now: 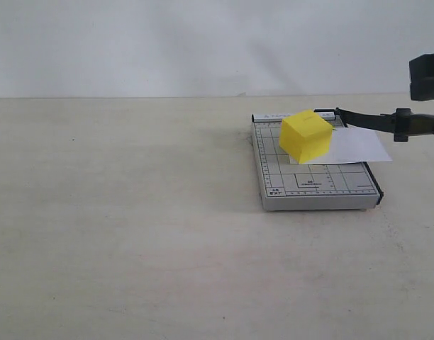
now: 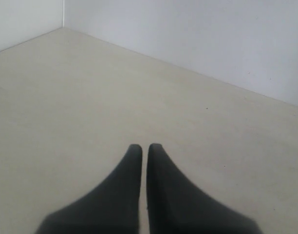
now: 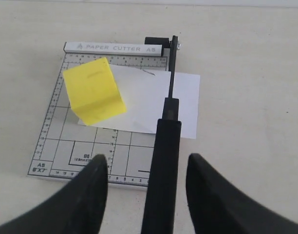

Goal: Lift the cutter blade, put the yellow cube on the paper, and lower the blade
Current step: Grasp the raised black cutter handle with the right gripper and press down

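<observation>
The yellow cube (image 1: 306, 136) rests on the white paper (image 1: 359, 145), which lies across the grey gridded trimmer base (image 1: 316, 183). The cutter blade (image 1: 366, 118) is lifted off the base, and its thick handle points right. In the right wrist view the cube (image 3: 94, 91) covers the paper's (image 3: 149, 100) corner. My right gripper (image 3: 146, 158) is open, and the blade handle (image 3: 163, 165) runs between its fingers with a gap on each side. My left gripper (image 2: 145, 146) is shut on nothing over bare table.
The trimmer base (image 3: 81, 146) stands right of centre on a beige table (image 1: 118, 212), with a white wall behind. A dark part of the right arm (image 1: 427, 74) shows at the exterior view's right edge. The left arm is out of that view.
</observation>
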Tool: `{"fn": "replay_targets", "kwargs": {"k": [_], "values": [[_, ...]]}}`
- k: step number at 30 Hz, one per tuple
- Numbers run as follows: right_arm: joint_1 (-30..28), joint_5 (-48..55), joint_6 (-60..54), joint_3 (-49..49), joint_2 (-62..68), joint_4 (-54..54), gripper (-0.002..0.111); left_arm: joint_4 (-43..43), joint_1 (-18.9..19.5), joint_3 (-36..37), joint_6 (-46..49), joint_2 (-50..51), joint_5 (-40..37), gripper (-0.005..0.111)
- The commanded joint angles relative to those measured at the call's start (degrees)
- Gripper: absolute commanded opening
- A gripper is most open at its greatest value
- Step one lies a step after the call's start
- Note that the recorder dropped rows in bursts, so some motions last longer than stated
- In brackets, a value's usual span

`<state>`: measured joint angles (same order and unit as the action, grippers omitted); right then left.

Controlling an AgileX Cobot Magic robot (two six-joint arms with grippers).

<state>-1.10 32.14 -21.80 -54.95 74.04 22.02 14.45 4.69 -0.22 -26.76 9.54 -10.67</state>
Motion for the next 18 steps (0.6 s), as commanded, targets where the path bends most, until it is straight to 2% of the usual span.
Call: {"fn": "replay_targets", "kwargs": {"k": [1, 12, 15, 18], "values": [[-0.4, -0.7, 0.4, -0.5, 3.9, -0.5, 0.049, 0.2, -0.2, 0.2, 0.2, -0.3, 0.4, 0.004], [-0.4, 0.5, 0.9, -0.5, 6.7, -0.5, 0.049, 0.2, -0.9, 0.2, 0.2, -0.3, 0.4, 0.004], [-0.4, 0.5, 2.0, -0.5, 6.7, -0.5, 0.048, 0.2, -3.4, 0.2, 0.2, -0.3, 0.4, 0.004], [-0.4, 0.8, 2.1, -0.5, 6.7, -0.5, 0.041, 0.2, -6.3, 0.2, 0.2, -0.3, 0.4, 0.004]]}}
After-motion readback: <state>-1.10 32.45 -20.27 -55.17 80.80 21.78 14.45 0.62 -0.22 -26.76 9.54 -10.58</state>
